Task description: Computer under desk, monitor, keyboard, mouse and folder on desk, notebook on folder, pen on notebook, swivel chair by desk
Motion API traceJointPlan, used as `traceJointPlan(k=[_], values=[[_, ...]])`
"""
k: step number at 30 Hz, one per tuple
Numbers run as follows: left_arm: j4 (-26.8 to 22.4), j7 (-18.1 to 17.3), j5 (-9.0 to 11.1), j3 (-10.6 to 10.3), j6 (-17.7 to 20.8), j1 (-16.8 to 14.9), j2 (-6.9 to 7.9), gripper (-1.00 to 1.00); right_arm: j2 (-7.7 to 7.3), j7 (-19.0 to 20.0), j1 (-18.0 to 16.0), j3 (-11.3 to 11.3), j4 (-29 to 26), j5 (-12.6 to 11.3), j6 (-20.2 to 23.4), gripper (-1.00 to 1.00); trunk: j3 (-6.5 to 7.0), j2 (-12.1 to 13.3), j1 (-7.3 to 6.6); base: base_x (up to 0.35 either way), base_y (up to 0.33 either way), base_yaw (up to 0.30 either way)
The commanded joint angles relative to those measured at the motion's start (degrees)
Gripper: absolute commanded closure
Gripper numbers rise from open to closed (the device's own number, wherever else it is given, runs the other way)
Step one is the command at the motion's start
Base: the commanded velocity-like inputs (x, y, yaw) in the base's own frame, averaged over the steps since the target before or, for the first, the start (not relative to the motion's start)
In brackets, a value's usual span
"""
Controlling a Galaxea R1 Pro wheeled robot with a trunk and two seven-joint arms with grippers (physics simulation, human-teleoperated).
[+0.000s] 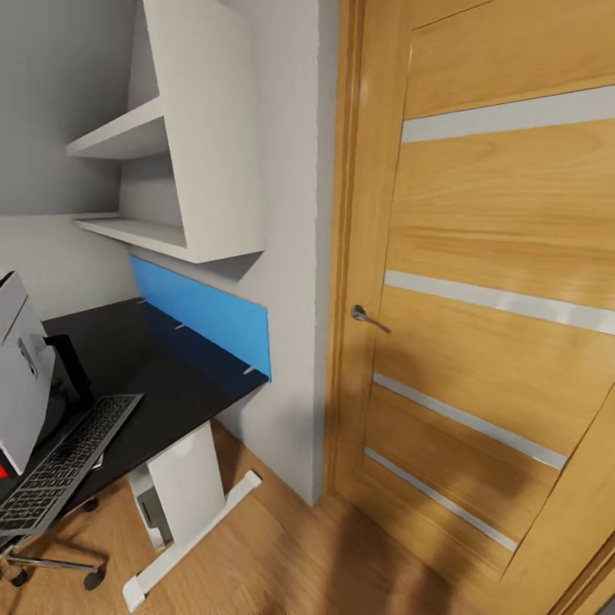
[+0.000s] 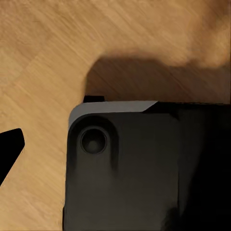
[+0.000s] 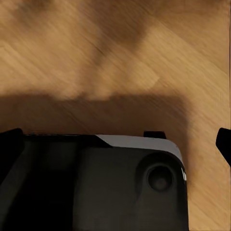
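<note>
Black-topped desk (image 1: 154,376) with blue back panel (image 1: 201,320); honey-wood door (image 1: 495,282) striped silver.

The desk (image 1: 184,376) occupies the lower left of the head view, its back panel (image 1: 205,314) standing along the wall on the far edge. The keyboard (image 1: 64,461) lies at the desk's near left end, beside the monitor (image 1: 21,367). Shelves (image 1: 171,145) hang on the wall above the desk. A door (image 1: 487,325) stands to the right, past the wall corner. The swivel chair base (image 1: 51,564) sits on the floor (image 1: 282,555) below the keyboard
</note>
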Motion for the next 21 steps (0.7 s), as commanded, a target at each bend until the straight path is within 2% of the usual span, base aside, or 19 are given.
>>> traceJointPlan(k=[1,4,10,15,21], values=[[-0.20,0.09,0.46,0.08,-0.58,0.01,-0.03,-1.00,-0.05,-0.11,-0.02,-0.01,-0.78,0.02,-0.18,-1.00,-0.12,-0.05,0.01,0.000,0.000,0.213],[-2.27,0.21,1.94,0.14,-1.76,0.01,-0.19,-1.00,-0.29,-2.36,-0.02,-0.04,-3.97,0.02,-0.15,-1.00,-0.32,-0.05,0.01,0.000,0.000,0.190],[-4.63,2.59,2.66,0.07,-2.27,0.01,-0.53,-1.00,-0.22,-6.73,-0.14,0.02,-7.70,0.13,-0.14,-1.00,-0.77,-0.05,0.01,0.000,0.000,0.169],[-5.39,4.86,2.79,0.00,-2.26,0.01,-0.64,-1.00,0.32,-7.62,-1.12,0.04,-9.23,0.23,-0.13,-1.00,-1.17,-0.05,0.01,0.000,0.000,0.162],[-6.41,4.87,2.73,-0.13,-2.44,0.01,-0.75,-1.00,1.81,-7.82,-3.04,0.04,-9.64,0.27,-0.13,-1.00,-1.64,-0.05,0.01,0.000,0.000,0.160]])
